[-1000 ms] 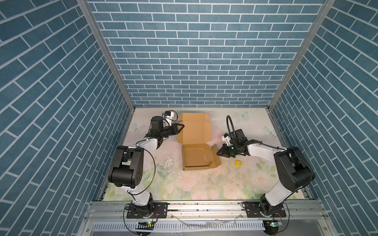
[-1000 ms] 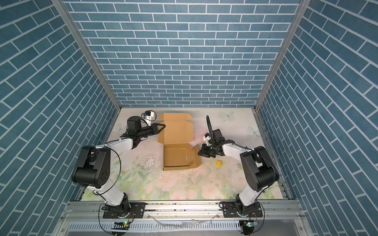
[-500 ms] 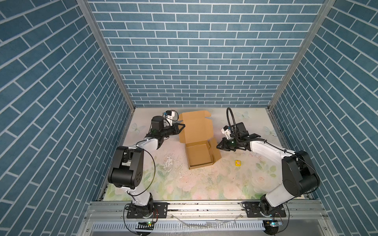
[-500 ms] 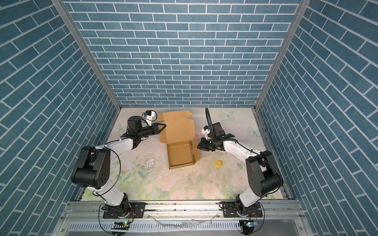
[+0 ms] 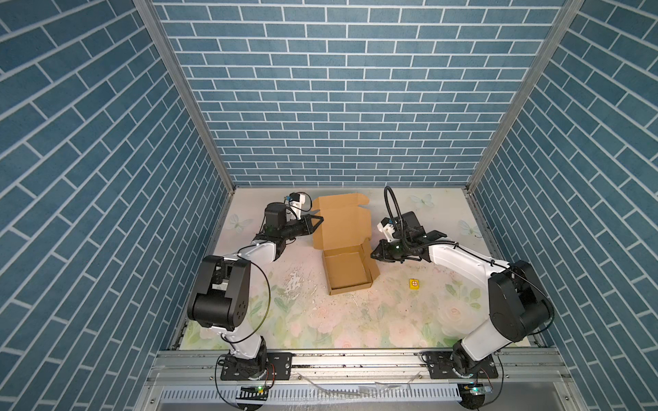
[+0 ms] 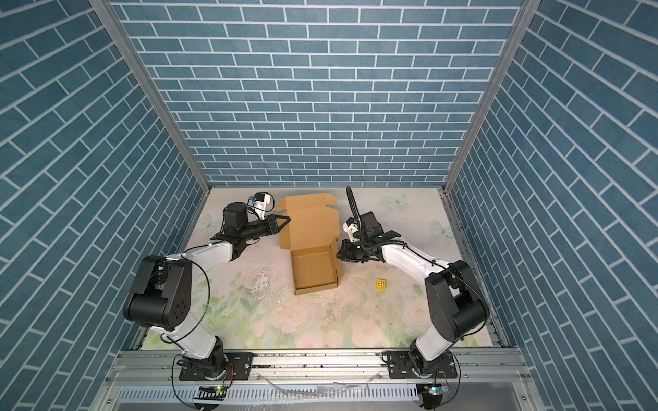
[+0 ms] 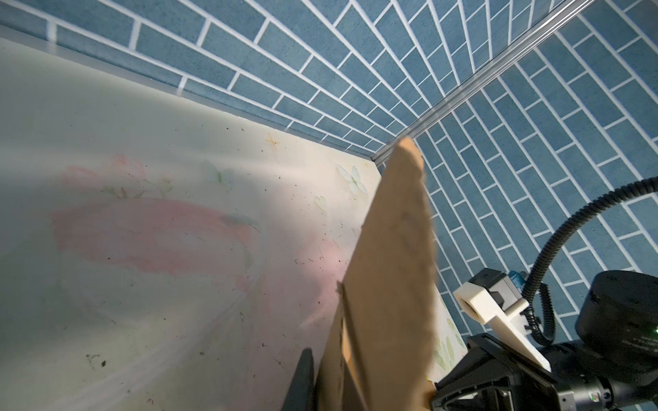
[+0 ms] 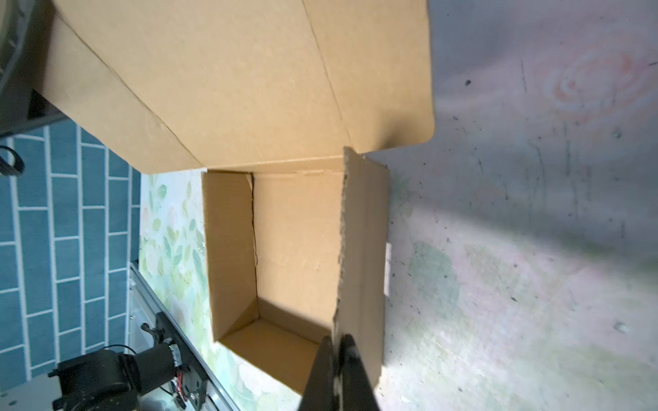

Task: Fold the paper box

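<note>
Brown paper box (image 5: 347,265) sits open; left gripper (image 5: 319,221) pinches its raised lid, right gripper (image 5: 373,253) pinches 1 side wall.

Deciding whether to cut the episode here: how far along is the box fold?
Done: the paper box has its front and left walls standing. In hand: left gripper pinches the raised lid by its side edge; right gripper pinches the right wall. Left: lid not yet closed, tabs not tucked.
</note>
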